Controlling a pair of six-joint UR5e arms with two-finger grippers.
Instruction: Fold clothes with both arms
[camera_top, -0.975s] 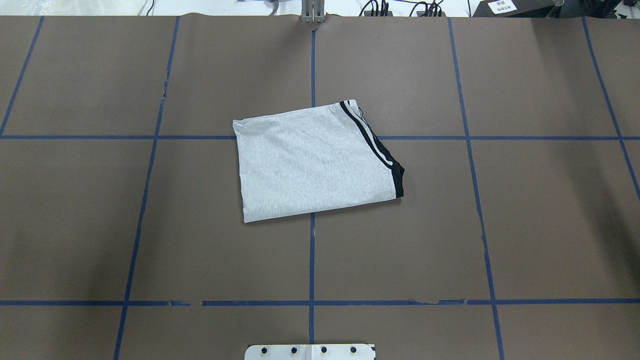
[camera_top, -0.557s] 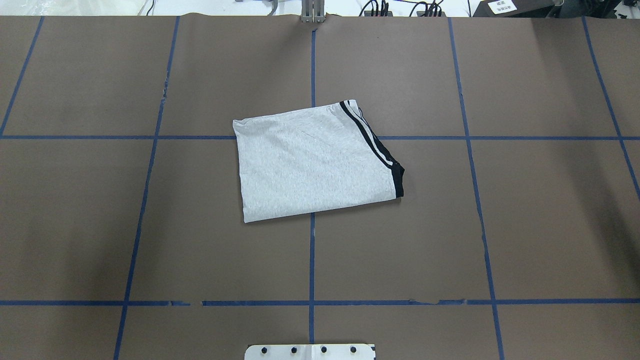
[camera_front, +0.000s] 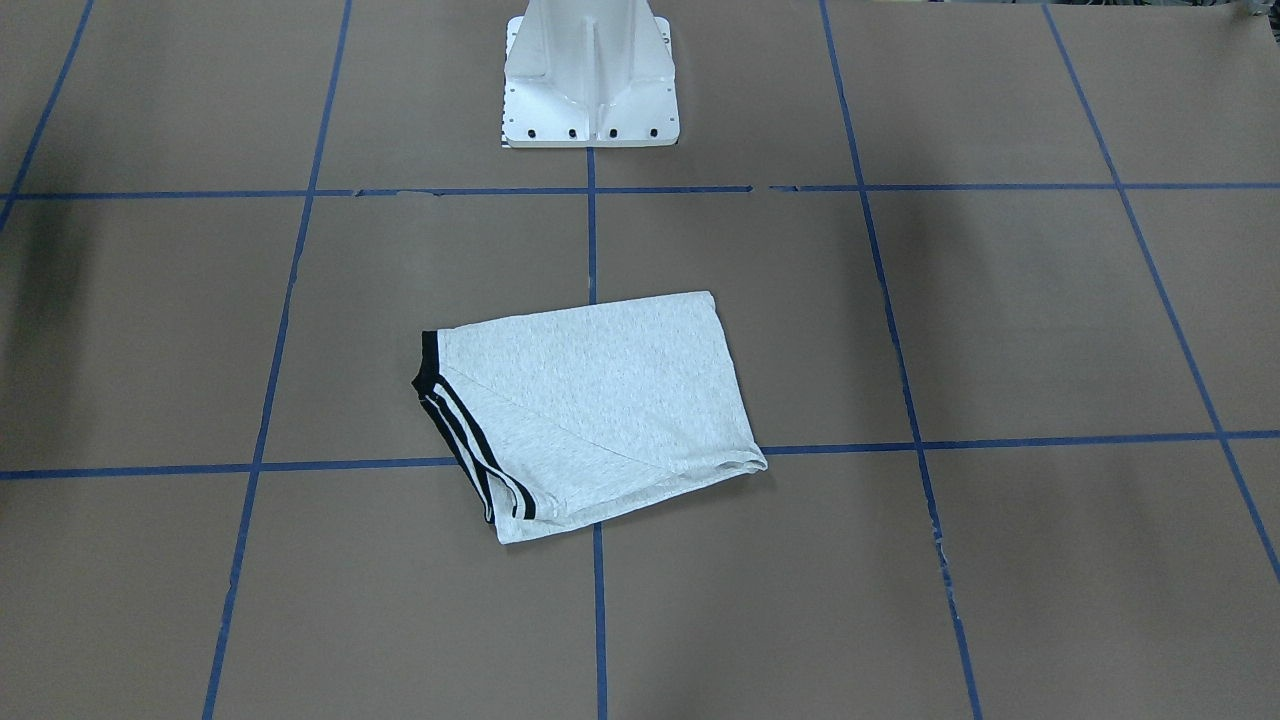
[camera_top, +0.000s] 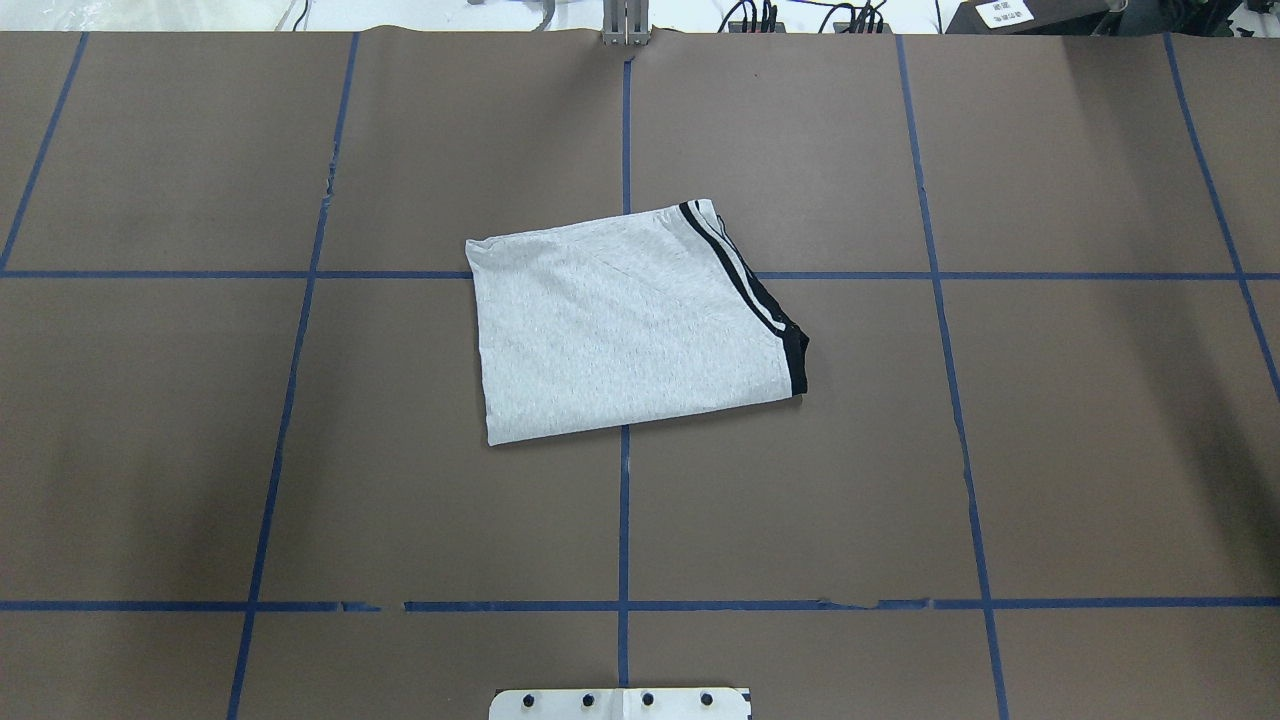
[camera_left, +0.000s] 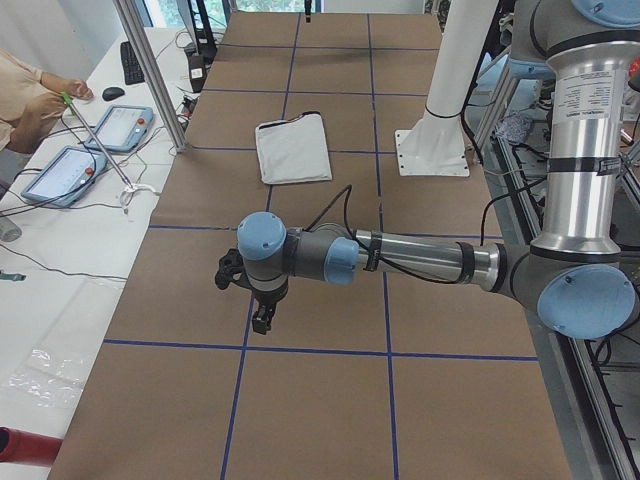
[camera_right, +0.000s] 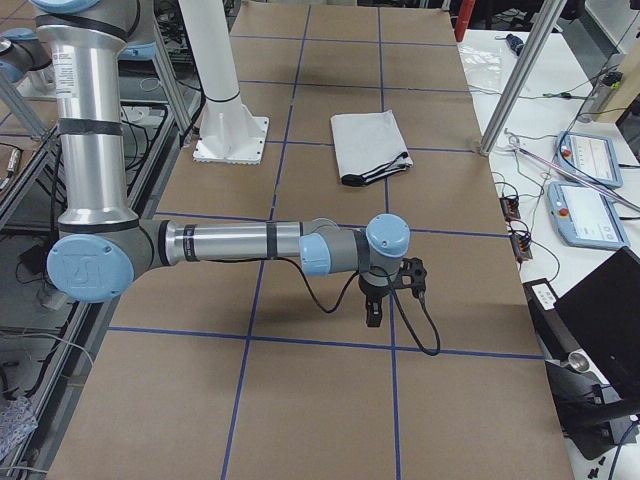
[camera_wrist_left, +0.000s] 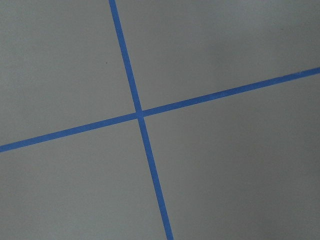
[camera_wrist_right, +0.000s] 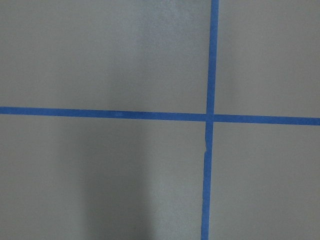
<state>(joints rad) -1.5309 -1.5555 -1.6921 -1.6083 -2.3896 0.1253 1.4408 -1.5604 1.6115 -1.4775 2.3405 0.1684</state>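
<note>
Lying folded on the bench, the T-shirt sits between left claw and right claw, well apart from both, neither clearly nearer; whether either is apart or together, cannot tell.

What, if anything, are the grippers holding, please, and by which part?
Nothing: the folded shirt lies apart from the left gripper and the right gripper.

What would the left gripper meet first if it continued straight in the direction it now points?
The left gripper points down, so it would likely meet the brown paper table cover first, near a blue tape crossing. Nothing shows in between; the folded T-shirt lies well away.
</note>
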